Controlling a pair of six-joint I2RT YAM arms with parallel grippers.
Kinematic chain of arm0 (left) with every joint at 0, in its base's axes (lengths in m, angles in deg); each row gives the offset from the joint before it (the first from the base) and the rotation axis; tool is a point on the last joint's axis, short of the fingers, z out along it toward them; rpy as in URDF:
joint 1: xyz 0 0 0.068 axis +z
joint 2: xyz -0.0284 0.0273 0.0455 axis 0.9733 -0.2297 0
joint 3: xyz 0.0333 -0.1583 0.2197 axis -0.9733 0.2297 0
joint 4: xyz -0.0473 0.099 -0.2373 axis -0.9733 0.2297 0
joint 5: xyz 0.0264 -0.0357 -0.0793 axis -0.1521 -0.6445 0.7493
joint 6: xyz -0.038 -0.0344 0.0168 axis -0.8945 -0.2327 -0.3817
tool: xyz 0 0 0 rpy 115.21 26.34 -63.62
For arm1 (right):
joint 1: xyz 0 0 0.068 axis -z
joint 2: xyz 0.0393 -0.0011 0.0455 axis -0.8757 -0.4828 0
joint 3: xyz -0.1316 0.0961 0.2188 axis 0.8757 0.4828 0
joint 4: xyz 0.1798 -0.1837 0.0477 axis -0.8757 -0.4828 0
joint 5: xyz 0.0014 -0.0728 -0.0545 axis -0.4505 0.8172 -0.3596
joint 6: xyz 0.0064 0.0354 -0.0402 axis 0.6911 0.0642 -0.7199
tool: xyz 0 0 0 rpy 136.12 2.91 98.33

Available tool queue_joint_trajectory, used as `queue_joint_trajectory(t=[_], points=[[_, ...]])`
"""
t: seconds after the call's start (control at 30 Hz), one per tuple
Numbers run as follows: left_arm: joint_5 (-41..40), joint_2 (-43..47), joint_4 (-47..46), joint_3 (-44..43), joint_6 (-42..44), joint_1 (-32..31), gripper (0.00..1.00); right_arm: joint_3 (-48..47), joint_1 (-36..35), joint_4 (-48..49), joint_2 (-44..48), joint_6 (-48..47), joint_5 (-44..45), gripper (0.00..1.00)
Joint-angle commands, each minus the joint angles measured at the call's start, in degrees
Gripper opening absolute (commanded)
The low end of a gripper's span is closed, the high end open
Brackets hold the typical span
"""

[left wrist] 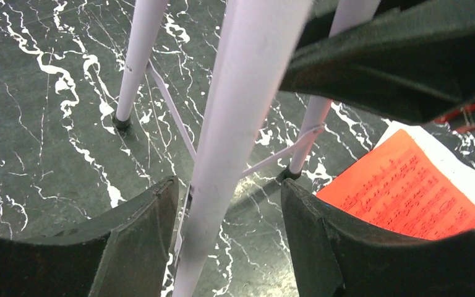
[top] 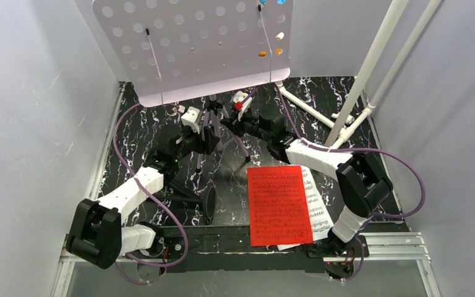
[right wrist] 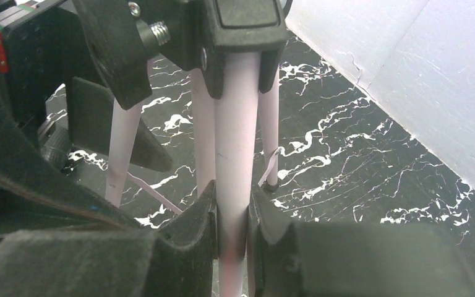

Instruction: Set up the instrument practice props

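The lilac perforated music stand (top: 204, 43) stands upright at the back, on its tripod legs (top: 213, 127). My left gripper (top: 199, 141) is open around one lilac tube (left wrist: 241, 93); the left finger is close to it and there is a clear gap on the right (left wrist: 227, 185). My right gripper (top: 247, 127) is shut on another lilac tube (right wrist: 235, 136) just below the black hub (right wrist: 232, 192). The red sheet-music page (top: 279, 204) lies flat on a white page (top: 318, 207) near the front. The black microphone stand (top: 192, 199) lies on its side by my left arm.
A white pipe frame (top: 371, 62) leans at the back right, with orange and blue taps (top: 261, 54) showing behind the stand's desk. Grey walls close in on both sides. A metal rail (top: 383, 244) runs along the front edge.
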Motion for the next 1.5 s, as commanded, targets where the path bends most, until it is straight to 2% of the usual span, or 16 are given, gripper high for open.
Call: queue_joint_trajectory(t=[0.0, 0.1, 0.17, 0.23, 0.3, 0.4, 0.53, 0.63, 0.73, 0.83, 0.93, 1.0, 1.1, 1.3, 1.47], points=[[-0.3, -1.4, -5.7, -2.9, -5.4, 0.3, 0.59, 1.0, 0.4, -0.6, -0.1, -3.9, -1.5, 0.01], [-1.9, -2.5, -9.8, -2.7, -6.6, 0.4, 0.56, 1.0, 0.4, -0.5, -0.4, -3.9, -1.6, 0.01], [-3.9, -3.1, -11.4, -2.7, -6.9, 0.4, 0.49, 0.9, 0.4, -0.6, -0.3, -4.2, -0.8, 0.01], [-4.9, -4.4, -11.7, -3.4, -5.6, 0.3, 0.27, 0.3, 0.4, -1.7, -0.4, -5.4, 0.8, 0.01], [-6.0, -5.3, -11.7, -3.9, -2.4, 0.5, 0.1, -0.7, 0.5, -4.2, -0.5, -7.4, 3.4, 0.01], [-8.7, -4.5, -11.5, -3.0, 2.9, 2.9, 0.0, -2.0, 0.4, -9.6, -0.2, -13.2, 9.9, 0.01], [-9.6, -0.5, -10.8, -1.1, 6.7, 9.2, 0.0, -2.0, 0.9, -15.3, 0.9, -22.0, 21.3, 0.01], [-16.3, 2.0, -7.4, -0.8, 12.3, 10.0, 0.0, 0.2, 4.1, -16.5, 1.1, -22.9, 22.7, 0.01], [-16.8, 2.6, -5.2, -0.3, 13.3, 10.5, 0.0, 3.9, 7.8, -16.9, 1.0, -21.5, 22.0, 0.01], [-15.4, 4.2, -4.3, 1.6, 12.1, 10.6, 0.0, 7.7, 8.9, -17.1, 1.3, -21.3, 24.1, 0.01], [-11.3, 5.2, -4.2, 2.5, 12.6, 9.7, 0.0, 12.4, 10.6, -14.1, 3.7, -17.3, 23.4, 0.01], [-11.9, 5.2, -4.1, 1.9, 13.4, 8.6, 0.0, 13.5, 11.4, -13.7, 4.3, -15.4, 23.1, 0.01], [-12.3, 5.4, -4.0, 2.1, 12.3, 8.4, 0.0, 13.6, 11.5, -15.2, 3.9, -14.7, 24.3, 0.01], [-19.7, 4.7, -4.1, 7.2, 11.8, 8.6, 0.0, 11.8, 14.0, -15.9, 4.0, -14.1, 29.0, 0.01], [-14.9, 1.9, -4.0, 7.3, 6.5, 9.1, 0.0, 9.9, 16.1, -18.5, 2.6, -13.1, 32.3, 0.01]])
